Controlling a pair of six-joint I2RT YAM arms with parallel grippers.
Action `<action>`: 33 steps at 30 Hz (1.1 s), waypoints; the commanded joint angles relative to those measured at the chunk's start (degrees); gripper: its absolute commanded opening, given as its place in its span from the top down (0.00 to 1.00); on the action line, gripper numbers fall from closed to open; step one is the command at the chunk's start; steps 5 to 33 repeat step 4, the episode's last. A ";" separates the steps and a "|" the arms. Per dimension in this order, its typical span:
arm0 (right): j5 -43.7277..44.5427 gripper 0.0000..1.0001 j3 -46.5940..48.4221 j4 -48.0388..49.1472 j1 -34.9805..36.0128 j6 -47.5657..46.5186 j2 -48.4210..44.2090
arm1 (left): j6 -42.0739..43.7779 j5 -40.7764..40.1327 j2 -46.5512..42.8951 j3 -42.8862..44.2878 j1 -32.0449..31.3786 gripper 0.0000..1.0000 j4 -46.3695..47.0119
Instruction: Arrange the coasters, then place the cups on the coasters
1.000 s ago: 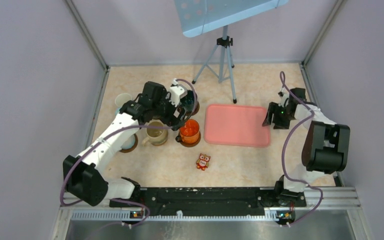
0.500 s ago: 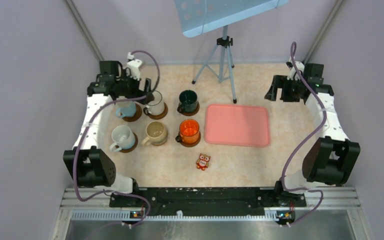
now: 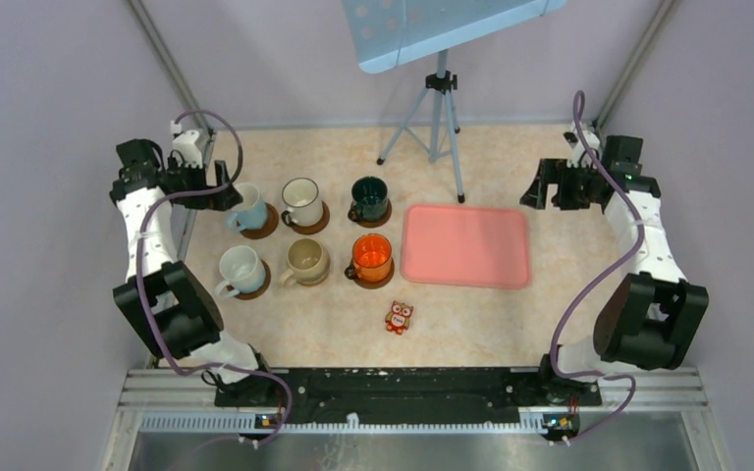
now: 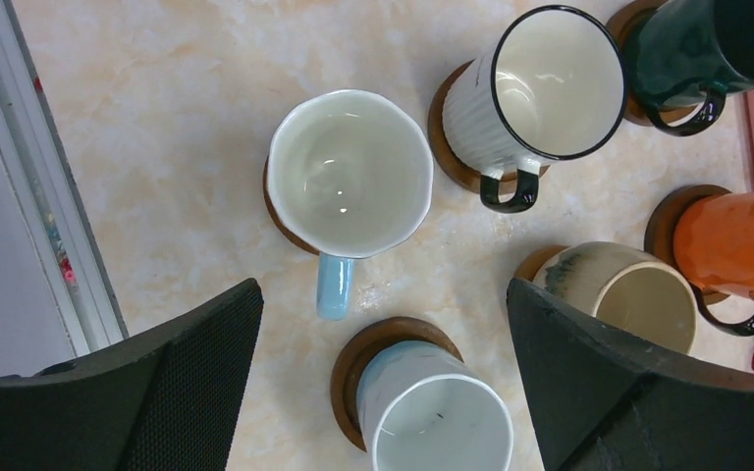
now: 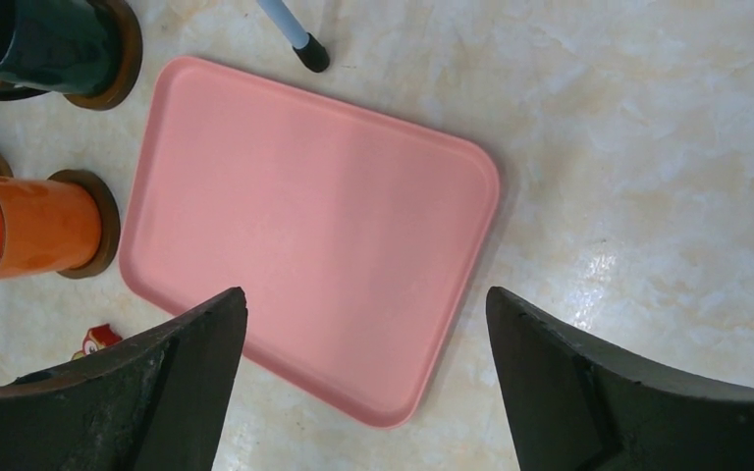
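Up at the far-left corner with the left gripper (image 4: 383,290), jaws spread wide, nothing between them. Looks straight down on the light blue cup (image 4: 350,169), upright on its coaster (image 4: 277,211), handle pointing toward the front row. Just beside that, the white black-rimmed cup (image 4: 540,93) on a coaster (image 4: 444,147), then the dark green cup (image 3: 368,196) on a coaster (image 5: 123,59) closing out the back row. Front row now: white cup (image 3: 239,267), beige cup (image 3: 306,259), orange cup (image 3: 371,252), each parked on one of the front coasters (image 4: 353,358). Six cups on six brown discs, two neat rows of three on the left half of the table (image 3: 511,314).

Over to the far-right side for the right gripper (image 5: 365,294), jaws also well apart and holding nothing, hanging near the right end of the pink tray (image 5: 304,216). Flat on the table, close beside the orange and green cups but not touching them. Near the front, apart from everything, a small red owl figure (image 3: 399,317). At the back, a tripod (image 3: 441,83), one foot just off the tray's far edge.
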 commanded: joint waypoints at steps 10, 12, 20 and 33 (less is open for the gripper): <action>-1.90 0.10 0.50 3.22 -0.54 -0.60 0.62 | 2.82 1.46 -3.14 -2.26 -0.25 0.01 2.22; -1.90 0.10 0.50 3.22 -0.54 -0.60 0.62 | 2.82 1.46 -3.14 -2.26 -0.25 0.01 2.22; -1.90 0.10 0.50 3.22 -0.54 -0.60 0.62 | 2.82 1.46 -3.14 -2.26 -0.25 0.01 2.22; -1.90 0.10 0.50 3.22 -0.54 -0.60 0.62 | 2.82 1.46 -3.14 -2.26 -0.25 0.01 2.22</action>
